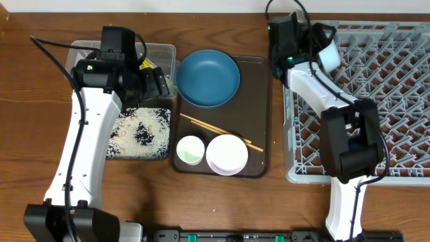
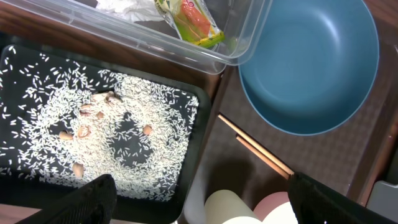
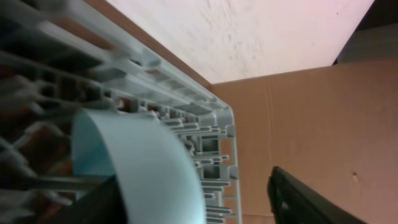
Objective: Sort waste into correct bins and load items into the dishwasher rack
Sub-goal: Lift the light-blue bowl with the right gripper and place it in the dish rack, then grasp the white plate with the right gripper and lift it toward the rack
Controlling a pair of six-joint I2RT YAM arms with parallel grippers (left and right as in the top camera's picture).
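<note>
Main risk is at the rack [image 1: 403,176], which fills the counter's right edge. The right fingers [image 3: 194,180] are at its far-left corner with the light-blue bowl [image 3: 137,162] standing on edge, close inside the rim. The fingers look apart, with the bowl against one and clear of the other, so probably not clamped. I can't see pegs seating it. If it isn't wedged, it could roll or tip against the rim when the arm backs off. The left fingers [image 2: 200,180] are wide apart and empty, hanging over the seam between the black tray [image 2: 134,134] and the serving tray [image 1: 259,87], left of centre. Next hazard is the chopsticks [image 1: 222,131]. They lie thin and flat, diagonal on the serving tray between the dark-blue bowl [image 1: 208,77] and the white bowl [image 1: 227,154], with the white cup [image 1: 190,149] beside it. A pinch could skate them or nudge the bowls. A low sweep could scatter the rice [image 2: 161,106] off the black tray or bump the clear tub [image 2: 249,43] at the far-left corner, where the wrapper [image 2: 193,22] and napkin [image 2: 127,7] sit. If both arms reach for the serving tray, a clash is possible. The counter [image 1: 27,134] is dark brown wood grain. Past the rack there's a pale mottled wall and a brown cardboard panel.
</note>
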